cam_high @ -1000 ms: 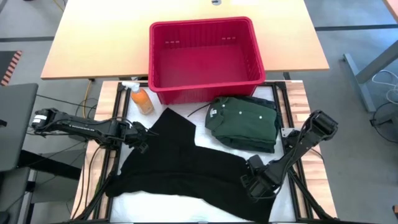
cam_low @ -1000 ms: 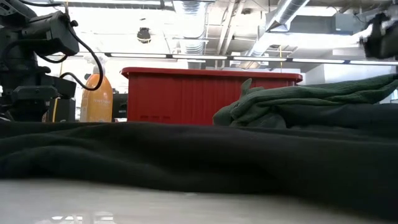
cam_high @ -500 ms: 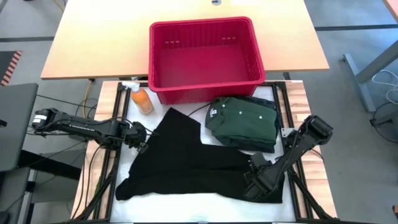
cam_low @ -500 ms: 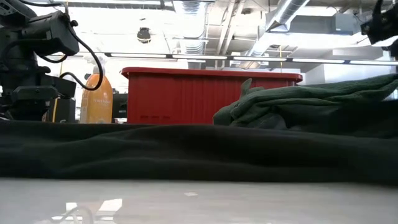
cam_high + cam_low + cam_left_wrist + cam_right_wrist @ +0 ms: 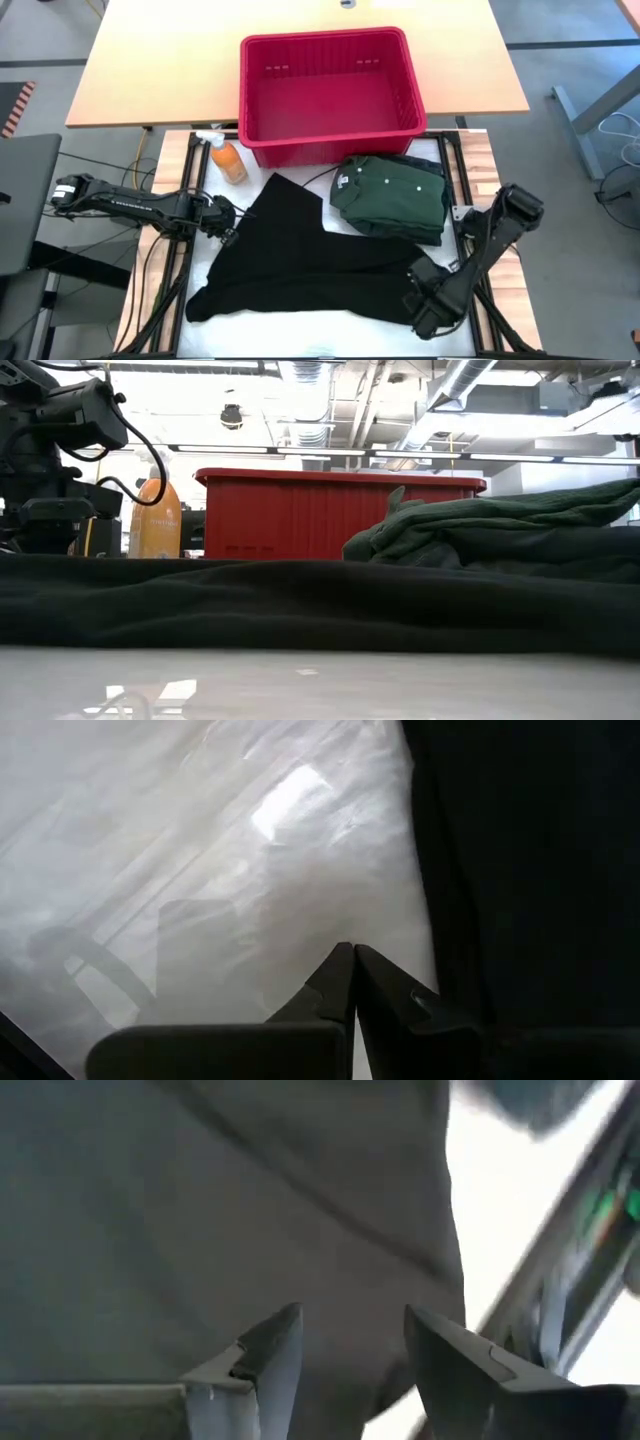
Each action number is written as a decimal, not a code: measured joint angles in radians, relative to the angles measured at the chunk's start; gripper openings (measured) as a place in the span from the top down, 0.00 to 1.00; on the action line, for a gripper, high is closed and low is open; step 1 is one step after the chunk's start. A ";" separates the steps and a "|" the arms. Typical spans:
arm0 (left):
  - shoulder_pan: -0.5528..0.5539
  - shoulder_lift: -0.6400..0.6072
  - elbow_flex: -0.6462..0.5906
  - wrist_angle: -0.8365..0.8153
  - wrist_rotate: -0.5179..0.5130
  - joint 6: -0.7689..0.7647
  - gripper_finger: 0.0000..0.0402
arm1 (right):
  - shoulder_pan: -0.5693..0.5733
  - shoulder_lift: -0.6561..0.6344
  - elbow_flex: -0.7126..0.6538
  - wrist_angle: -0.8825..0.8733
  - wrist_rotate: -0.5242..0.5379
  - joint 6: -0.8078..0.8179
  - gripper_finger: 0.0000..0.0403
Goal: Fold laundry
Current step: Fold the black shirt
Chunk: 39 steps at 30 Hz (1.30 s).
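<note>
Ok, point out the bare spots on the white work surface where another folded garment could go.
Bare white strip along the near edge, below the spread black garment. Crowded elsewhere: folded green buttoned shirt and red plastic basket behind.

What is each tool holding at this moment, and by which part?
Nothing is held. The left tool is shut on no cloth, beside the black garment's edge. The right tool is open above the garment's right end, gripping nothing.

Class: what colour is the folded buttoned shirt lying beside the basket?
Dark green, with a white neck label; the folded shirt shows best in the high view.
</note>
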 joint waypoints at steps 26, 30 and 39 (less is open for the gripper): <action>0.000 0.000 0.000 0.013 0.011 -0.055 1.00 | 0.069 -0.119 -0.362 0.330 -0.105 0.380 0.62; 0.000 0.000 0.000 0.014 0.012 -0.066 1.00 | 0.069 -0.119 -0.350 0.321 -0.100 0.365 0.76; 0.000 0.000 0.000 0.014 0.006 -0.066 1.00 | 0.071 -0.119 -0.295 0.212 -0.096 0.330 0.96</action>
